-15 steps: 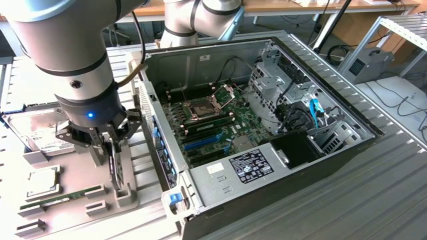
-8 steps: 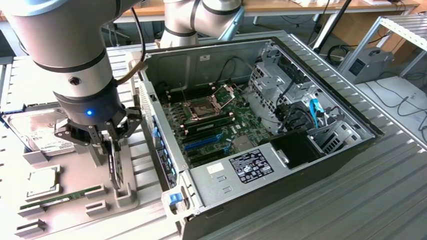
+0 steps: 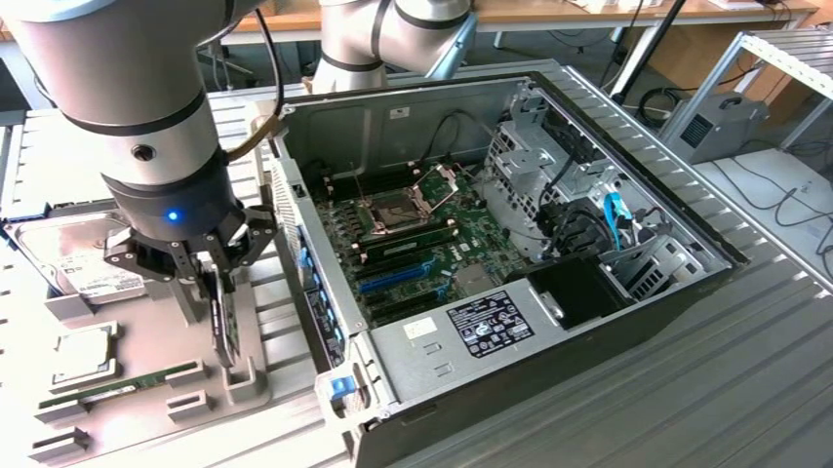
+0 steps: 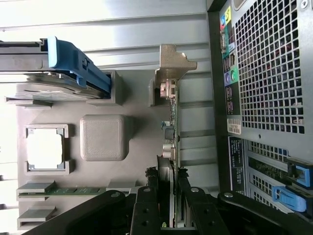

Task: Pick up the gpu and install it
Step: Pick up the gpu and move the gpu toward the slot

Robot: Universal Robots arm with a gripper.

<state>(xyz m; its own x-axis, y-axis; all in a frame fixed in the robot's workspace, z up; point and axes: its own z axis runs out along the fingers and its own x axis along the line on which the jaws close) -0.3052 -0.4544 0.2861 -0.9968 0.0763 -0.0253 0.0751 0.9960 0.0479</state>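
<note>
The gpu [image 3: 225, 327] hangs on edge above the grey parts tray [image 3: 143, 429], at the exterior view's left beside the open computer case [image 3: 521, 322]. My gripper [image 3: 221, 297] holds it from above. In the wrist view the card [image 4: 174, 112] runs edge-on away from my gripper [image 4: 168, 200], its silver end bracket [image 4: 172, 61] at the far end. The black fingers [image 4: 146, 205] press against both faces of the card, shut on it. The card is lifted clear of its holder. Inside the case lies the green motherboard [image 3: 430, 229] with blue expansion slots [image 3: 390, 280].
The tray also holds a silver hard drive [image 3: 81, 265], a processor chip [image 3: 85, 353] and a green memory stick [image 3: 124, 383]. The case's perforated rear wall [image 4: 269, 73] rises close beside the card. A grey block [image 4: 101, 138] and a blue clip [image 4: 78, 61] sit on the tray.
</note>
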